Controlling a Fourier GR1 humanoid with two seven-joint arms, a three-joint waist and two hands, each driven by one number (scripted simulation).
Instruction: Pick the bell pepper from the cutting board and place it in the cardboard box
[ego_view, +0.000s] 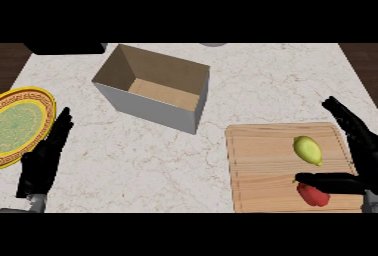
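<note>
You have a pale marble counter (148, 160) in front of you, with dark wood showing past its far corners. The biggest thing on it is the open cardboard box (148, 107), which stands upright, turned at an angle, toward the far left of centre. The wooden cutting board (258, 170) lies at the near right, well apart from the box, with bare counter between them. A yellow and green patterned plate (26, 125) sits at the left edge, partly cut off by the frame.

Your left hand (40, 165) rests open just beside the plate, fingers straight and pointing away from you, holding nothing. Your right hand (358, 145) is at the board's right edge, spread wide: the fingers reach straight along the edge, and the thumb stretches left across the top of the bell pepper. The hand is not closed round it.

A lemon (308, 150) lies on the board near the fingers. The red bell pepper (314, 196) is on the board's near right corner, nearer you than the lemon.

Count one box, one board, one plate, one lemon, one pepper and two hands.
</note>
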